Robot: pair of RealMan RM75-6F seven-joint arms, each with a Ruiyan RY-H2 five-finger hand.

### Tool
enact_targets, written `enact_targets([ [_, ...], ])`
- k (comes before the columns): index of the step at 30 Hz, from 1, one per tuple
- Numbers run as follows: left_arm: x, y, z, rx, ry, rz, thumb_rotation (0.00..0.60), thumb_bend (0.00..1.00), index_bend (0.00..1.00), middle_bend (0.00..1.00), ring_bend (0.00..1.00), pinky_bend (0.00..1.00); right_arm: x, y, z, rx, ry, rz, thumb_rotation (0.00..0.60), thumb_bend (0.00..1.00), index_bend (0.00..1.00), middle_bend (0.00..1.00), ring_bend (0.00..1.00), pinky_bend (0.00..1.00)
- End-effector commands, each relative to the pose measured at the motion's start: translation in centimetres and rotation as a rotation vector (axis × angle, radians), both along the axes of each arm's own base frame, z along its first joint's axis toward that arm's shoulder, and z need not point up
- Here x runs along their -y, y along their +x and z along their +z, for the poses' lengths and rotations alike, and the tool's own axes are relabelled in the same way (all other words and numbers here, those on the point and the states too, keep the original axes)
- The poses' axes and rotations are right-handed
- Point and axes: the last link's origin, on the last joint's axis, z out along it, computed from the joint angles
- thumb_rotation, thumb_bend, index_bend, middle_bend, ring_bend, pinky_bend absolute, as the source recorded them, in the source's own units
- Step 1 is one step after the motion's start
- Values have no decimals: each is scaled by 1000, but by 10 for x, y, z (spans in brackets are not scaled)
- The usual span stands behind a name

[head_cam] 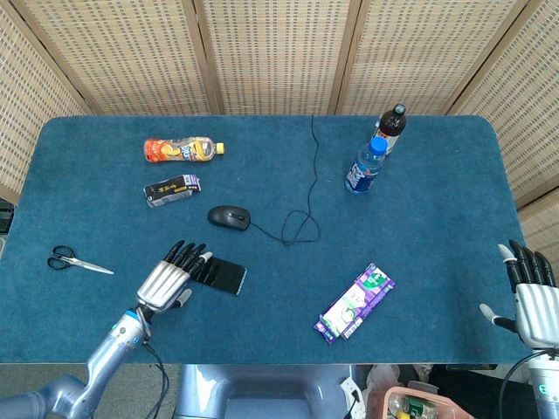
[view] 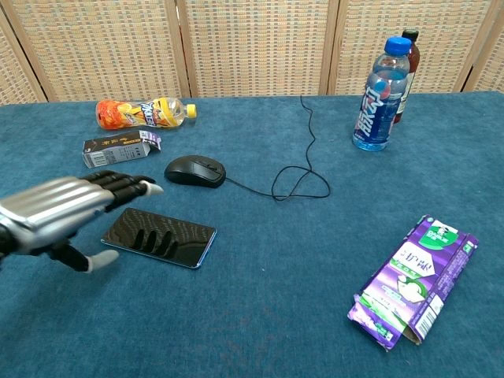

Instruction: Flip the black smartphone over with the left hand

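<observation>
Two hands: both in the head view, only the left one in the chest view as well.
Scissors [head_cam: 79,261]: flat on the blue table cloth [head_cam: 419,227], well to the left of the black smartphone [head_cam: 222,274].
Left hand [head_cam: 168,278]: released, fingers straight and close together, holding nothing; it hovers over the phone's left end, fingertips [view: 130,183] reaching above the screen, whose glass mirrors them in the chest view. Whether any finger touches the phone cannot be told.
Black smartphone: lies flat, dark glossy face up, on the cloth just in front of the mouse [head_cam: 229,216], its left end hidden under the hand in the head view; the chest view shows it whole [view: 169,237].
Orange drink bottle [head_cam: 181,149]: on its side, behind the phone and to the left, yellow cap pointing right.
Dark carton [head_cam: 172,189]: lying between the orange bottle and the phone.
Mouse: black, its cord [head_cam: 312,179] looping to the right and running off to the table's far edge.
Purple carton [head_cam: 354,302]: flat on the cloth, well to the right of the phone.
Blue-capped bottle [head_cam: 365,166]: upright, far right and behind the phone.
Dark bottle [head_cam: 391,125]: upright, just behind the blue-capped one.
Right hand [head_cam: 530,294]: at the table's right edge, well apart from the phone, fingers extended and apart, grasping nothing.
</observation>
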Motion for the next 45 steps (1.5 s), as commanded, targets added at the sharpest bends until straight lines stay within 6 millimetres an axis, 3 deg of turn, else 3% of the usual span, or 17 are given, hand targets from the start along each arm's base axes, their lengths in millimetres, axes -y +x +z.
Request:
enact_targets([
  [1, -4, 5, -13, -16, -7, -2, 600, 387, 16, 0, 0, 0, 0, 0, 0, 2, 0, 1, 600, 0, 0, 0, 0, 0],
  [19, -14, 14, -35, -40, -10, 9, 600, 380, 40, 0, 0, 0, 1, -1, 1, 11, -1, -3, 600, 0, 0, 0, 0, 0],
  [25, -18, 19, -42, -47, -8, 6, 600, 379, 104, 0, 0, 0, 1, -2, 1, 10, 0, -4, 600, 0, 0, 0, 0, 0],
  [28, -18, 20, -43, -52, -11, 9, 600, 393, 189, 0, 0, 0, 1, -2, 1, 11, 0, -5, 600, 0, 0, 0, 0, 0],
  [32, -16, 19, -40, -60, 0, 3, 600, 516, 312, 0, 0, 0, 0, -2, 2, 13, -2, -5, 600, 0, 0, 0, 0, 0],
  [36, -16, 18, -33, -74, 18, -3, 600, 647, 360, 0, 0, 0, 1, -2, 1, 12, 3, -5, 600, 0, 0, 0, 0, 0],
  [45, -8, 18, -8, -141, 31, -18, 600, 710, 386, 0, 0, 0, 1, -2, 0, 11, 6, -7, 600, 0, 0, 0, 0, 0],
])
